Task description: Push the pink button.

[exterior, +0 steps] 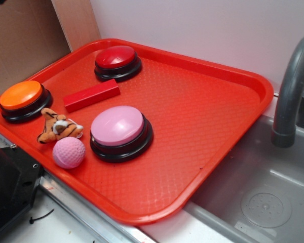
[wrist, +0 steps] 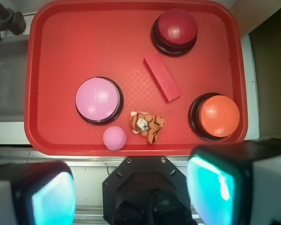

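The pink button (exterior: 119,126), a large pale pink dome on a black round base, sits on the red tray (exterior: 218,167) toward its front left. In the wrist view the pink button (wrist: 98,99) is well ahead and left of centre. My gripper (wrist: 133,190) is high above the robot base, back from the tray's near rim (wrist: 61,47). Its two fingers with cyan pads (wrist: 213,183) stand wide apart and hold nothing. The gripper is out of the exterior view.
On the tray: a red-domed button (exterior: 116,58), an orange button (exterior: 21,95), a red block (exterior: 91,95), a toy tiger (exterior: 58,126) and a small dimpled pink ball (exterior: 69,152) beside the pink button. A grey sink (exterior: 263,192) and faucet (exterior: 291,91) are at the right. The black robot base (wrist: 147,187) is below.
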